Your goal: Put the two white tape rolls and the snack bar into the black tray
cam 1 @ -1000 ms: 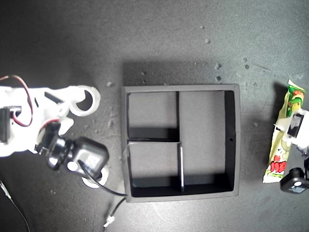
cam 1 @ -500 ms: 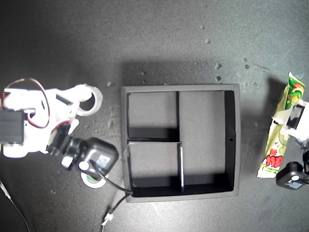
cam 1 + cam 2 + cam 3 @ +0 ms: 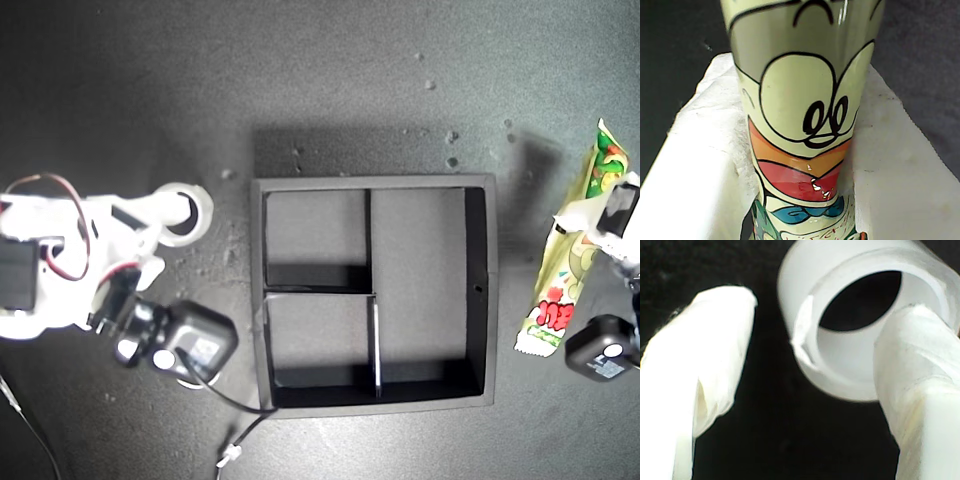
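Observation:
My first gripper, at the exterior view's right, is shut on the snack bar, which hangs tilted with its red end toward the black tray. In the first wrist view the snack bar fills the gap between the white fingers. At the exterior view's left, my second gripper stands open at a white tape roll. In the second wrist view one finger reaches into the tape roll, and the other finger stands apart from it. The tray's compartments hold nothing.
A thin white sliver peeks from under the second arm's black wrist camera; what it is cannot be told. That camera's cable trails toward the tray's near corner. Small crumbs dot the dark table beyond the tray.
The first gripper has carried the snack bar toward the tray, its red end swinging to the exterior view's left. The second arm has shifted and now covers the greenish-rimmed roll seen earlier.

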Motion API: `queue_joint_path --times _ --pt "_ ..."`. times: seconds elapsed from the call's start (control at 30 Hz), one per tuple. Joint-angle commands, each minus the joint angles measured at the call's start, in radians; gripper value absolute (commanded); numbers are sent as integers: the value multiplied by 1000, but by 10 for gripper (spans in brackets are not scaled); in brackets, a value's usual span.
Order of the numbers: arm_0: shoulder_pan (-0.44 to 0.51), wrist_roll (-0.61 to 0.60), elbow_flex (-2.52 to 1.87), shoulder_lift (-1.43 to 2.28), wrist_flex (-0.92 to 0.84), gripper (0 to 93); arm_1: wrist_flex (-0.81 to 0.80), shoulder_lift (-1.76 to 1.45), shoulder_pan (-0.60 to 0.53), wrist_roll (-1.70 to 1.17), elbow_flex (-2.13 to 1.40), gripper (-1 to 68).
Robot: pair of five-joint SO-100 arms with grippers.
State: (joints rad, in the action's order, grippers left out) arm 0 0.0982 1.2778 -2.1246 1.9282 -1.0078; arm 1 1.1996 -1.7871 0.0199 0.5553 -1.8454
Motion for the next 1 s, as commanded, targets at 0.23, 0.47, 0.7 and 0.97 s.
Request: queue_joint_path --times 0.23,0.47,0.7,0.97 --pt "6 9 -17 -48 61 181 -5 -3 6 -235 95 -3" --pt "-48 -8 2 -170 74 184 -5 26 -11 -339 255 -3" --pt "-89 -64 44 -219 98 6 44 374 -15 -442 586 -3" --pt "-97 -132 267 -29 -146 2 78 621 -48 -505 853 -3"
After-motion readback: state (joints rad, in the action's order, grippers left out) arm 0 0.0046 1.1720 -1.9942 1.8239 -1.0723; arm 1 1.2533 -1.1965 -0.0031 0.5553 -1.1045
